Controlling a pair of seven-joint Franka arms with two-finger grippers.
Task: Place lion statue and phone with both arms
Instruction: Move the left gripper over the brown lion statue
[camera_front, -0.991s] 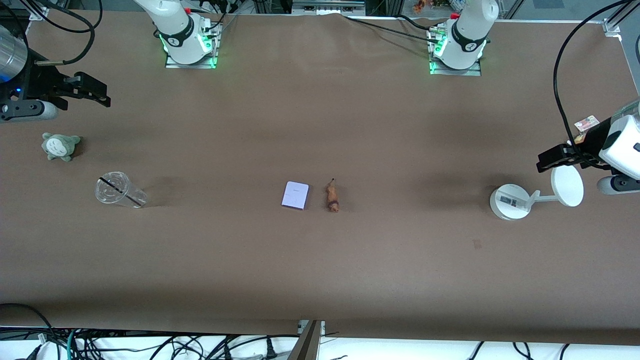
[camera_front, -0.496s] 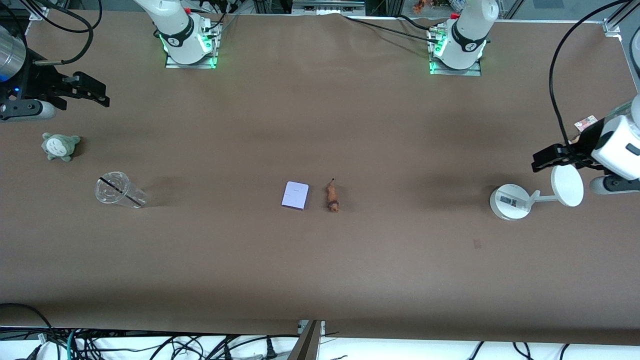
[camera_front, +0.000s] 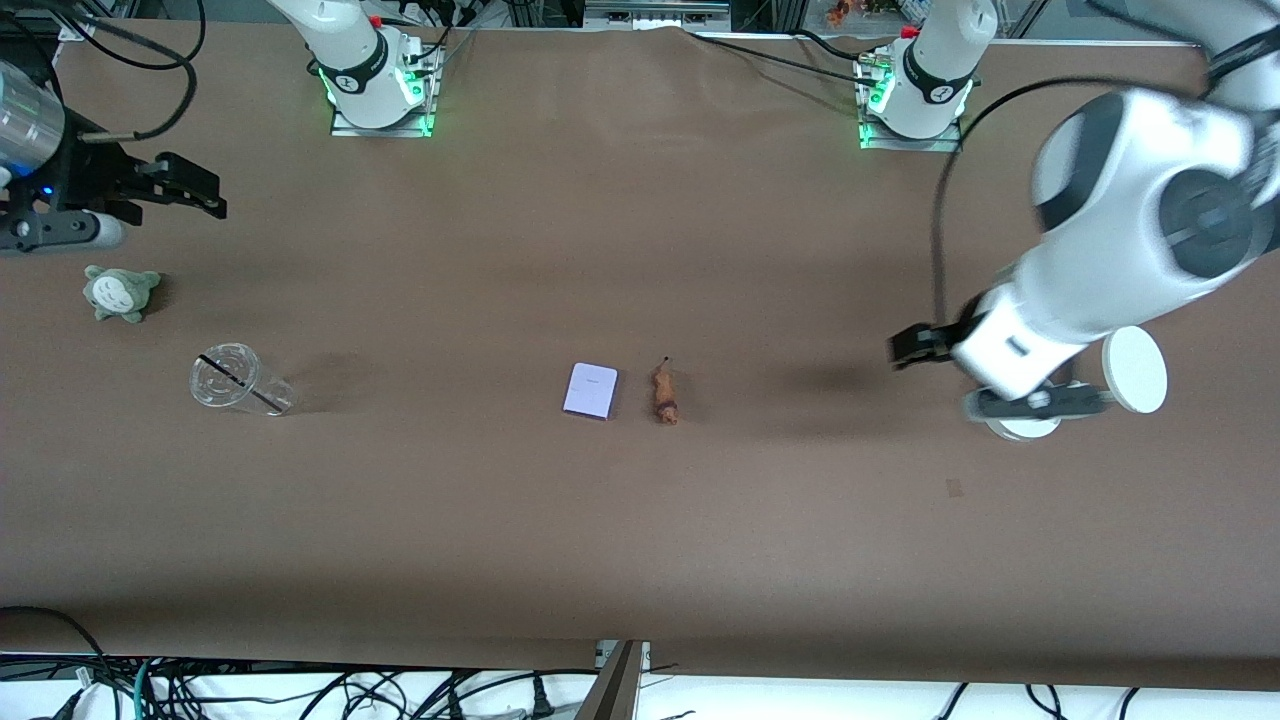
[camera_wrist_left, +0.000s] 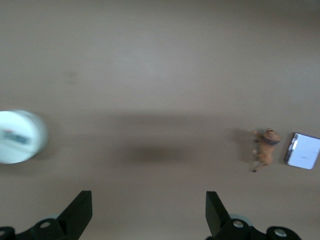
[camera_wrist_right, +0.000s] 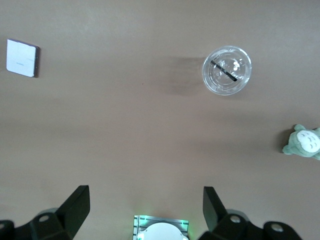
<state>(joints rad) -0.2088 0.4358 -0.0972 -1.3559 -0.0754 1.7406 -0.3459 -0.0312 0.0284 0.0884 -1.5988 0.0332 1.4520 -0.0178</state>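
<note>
At the centre of the front frame, a tiny slender orange-brown lion statue (camera_front: 664, 393) lies on its side on the brown counter (camera_front: 640, 520), just beside a flat pale-lavender phone (camera_front: 590, 390) with a dark edge. The left gripper (camera_front: 905, 350) hangs wide open and empty over bare counter at mid-right. The right gripper (camera_front: 195, 190) hangs equally open and empty at the upper left.

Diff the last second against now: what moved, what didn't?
The left gripper, open and empty, swung from the table's edge in over the white stand, toward the lion statue. The right gripper, open, barely shifted. Statue, phone, cup and grey-green plush stayed put.
</note>
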